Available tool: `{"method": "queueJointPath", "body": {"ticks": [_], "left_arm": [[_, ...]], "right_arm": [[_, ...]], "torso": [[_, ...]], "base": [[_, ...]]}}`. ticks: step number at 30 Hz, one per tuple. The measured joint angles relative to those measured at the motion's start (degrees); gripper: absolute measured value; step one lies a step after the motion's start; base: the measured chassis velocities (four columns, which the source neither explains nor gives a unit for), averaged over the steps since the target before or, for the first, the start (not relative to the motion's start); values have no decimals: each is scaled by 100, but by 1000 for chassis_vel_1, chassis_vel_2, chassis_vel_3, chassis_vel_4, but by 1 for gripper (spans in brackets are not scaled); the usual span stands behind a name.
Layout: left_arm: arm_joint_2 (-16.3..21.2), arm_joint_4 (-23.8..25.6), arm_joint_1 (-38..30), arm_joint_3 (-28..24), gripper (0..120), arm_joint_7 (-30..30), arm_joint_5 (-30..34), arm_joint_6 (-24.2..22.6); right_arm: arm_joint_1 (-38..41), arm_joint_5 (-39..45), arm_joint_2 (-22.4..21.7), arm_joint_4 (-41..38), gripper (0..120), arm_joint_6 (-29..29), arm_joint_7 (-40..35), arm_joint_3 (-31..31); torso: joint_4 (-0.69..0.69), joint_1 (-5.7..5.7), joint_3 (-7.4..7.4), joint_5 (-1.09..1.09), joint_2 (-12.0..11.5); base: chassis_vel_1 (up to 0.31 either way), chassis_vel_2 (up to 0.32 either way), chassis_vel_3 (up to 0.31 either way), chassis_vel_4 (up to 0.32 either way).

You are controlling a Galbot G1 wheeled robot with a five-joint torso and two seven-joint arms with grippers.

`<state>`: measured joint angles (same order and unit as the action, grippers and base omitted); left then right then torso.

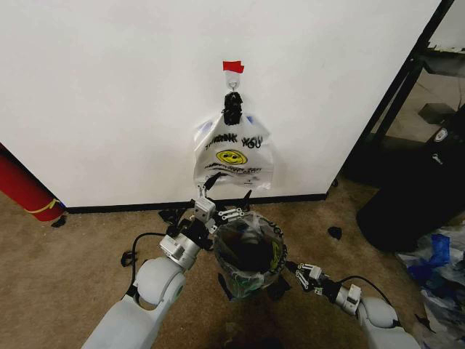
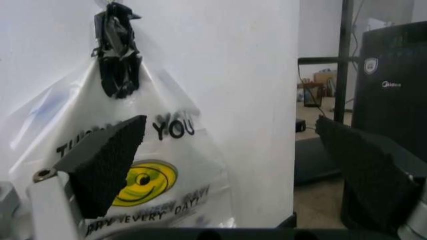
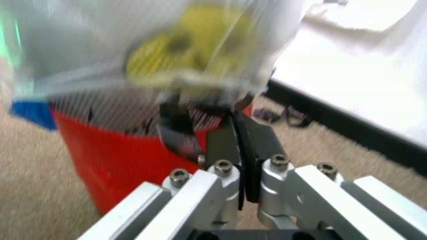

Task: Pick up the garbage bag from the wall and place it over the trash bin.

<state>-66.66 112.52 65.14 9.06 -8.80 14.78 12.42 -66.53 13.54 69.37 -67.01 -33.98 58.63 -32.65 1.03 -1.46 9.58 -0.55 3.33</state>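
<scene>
With the garbage bag already draped over the trash bin below the wall, we should open the right gripper and draw it away from the bin, while our released left gripper stays clear.

Bright, even light on the wall; soft shadows; the right wrist view is heavily motion-blurred.
</scene>
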Motion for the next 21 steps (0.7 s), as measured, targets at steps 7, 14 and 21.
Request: {"method": "queueJointPath", "body": {"ticks": [7, 14, 21], "left_arm": [[4, 115, 203, 69, 100, -10, 20, 3], [-74, 458, 612, 432, 100, 39, 235, 6], [-207, 757, 987, 1553, 100, -253, 348, 63]], "right_arm": [[-313, 705, -337, -539, 18, 189, 854, -332], [-1165, 1954, -458, -2159, 43, 400, 829, -662], [-1894, 625, 377, -4673, 70, 353, -3310, -444]], "torso": [[0, 0, 0, 0, 0], [2, 0, 0, -1, 0], [-2, 1, 0, -2, 0]], "base": [[0, 0, 0, 0], [0, 0, 0, 0], [0, 0, 0, 0]]}}
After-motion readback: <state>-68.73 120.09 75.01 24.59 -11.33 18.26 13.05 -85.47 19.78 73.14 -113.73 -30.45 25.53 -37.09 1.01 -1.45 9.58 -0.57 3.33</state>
